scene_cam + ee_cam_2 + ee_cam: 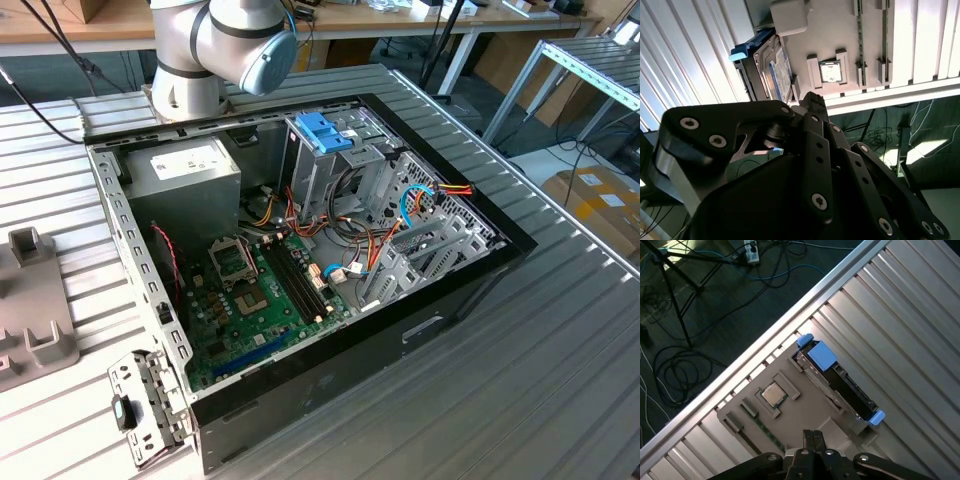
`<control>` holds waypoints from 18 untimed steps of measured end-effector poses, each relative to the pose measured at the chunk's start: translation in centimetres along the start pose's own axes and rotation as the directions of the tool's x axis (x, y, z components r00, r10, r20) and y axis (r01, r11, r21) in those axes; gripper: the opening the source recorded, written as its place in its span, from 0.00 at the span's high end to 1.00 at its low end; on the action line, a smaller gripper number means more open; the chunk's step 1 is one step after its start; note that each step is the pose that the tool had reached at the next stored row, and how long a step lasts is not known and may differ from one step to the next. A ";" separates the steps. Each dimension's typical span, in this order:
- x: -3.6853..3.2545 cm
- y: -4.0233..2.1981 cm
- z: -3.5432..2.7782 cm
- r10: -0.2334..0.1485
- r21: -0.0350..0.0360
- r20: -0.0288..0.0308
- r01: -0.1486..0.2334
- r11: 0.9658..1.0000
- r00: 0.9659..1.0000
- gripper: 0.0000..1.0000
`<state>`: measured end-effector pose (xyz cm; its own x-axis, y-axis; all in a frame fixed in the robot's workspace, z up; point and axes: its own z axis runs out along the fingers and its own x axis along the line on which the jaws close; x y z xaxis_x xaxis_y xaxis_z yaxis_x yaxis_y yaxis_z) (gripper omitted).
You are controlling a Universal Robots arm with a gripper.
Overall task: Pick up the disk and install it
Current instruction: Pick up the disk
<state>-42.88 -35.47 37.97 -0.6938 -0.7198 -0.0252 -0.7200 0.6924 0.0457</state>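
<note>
We count one disk [842, 385], one processor chip [772, 394] and one grey fixture [810, 412] in the first wrist view. In the exterior view we count one open computer case [400, 335], one motherboard [260, 300], one power supply [185, 175], one blue latch piece [322, 130] and one arm [215, 45].

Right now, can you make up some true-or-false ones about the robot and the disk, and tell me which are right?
1. The disk stands on its edge in the grey holder. True.
2. The gripper is clamped on the disk. False: it is shut on nothing and sits apart from the disk.
3. The computer case is closed up. False: it lies open, and the green board shows inside.
4. A square chip lies in the holder beside the disk. True.
</note>
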 end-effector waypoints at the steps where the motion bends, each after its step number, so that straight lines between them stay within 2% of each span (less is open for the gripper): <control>1: 0.00 0.00 0.00 -0.004 0.000 0.000 0.004 1.000 1.000 0.89; 18: 0.00 0.00 0.00 -0.046 -0.001 -0.002 0.046 0.999 0.999 0.89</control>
<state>-42.88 -35.47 37.97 -0.6599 -0.7510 -0.0253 -0.7512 0.6585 0.0457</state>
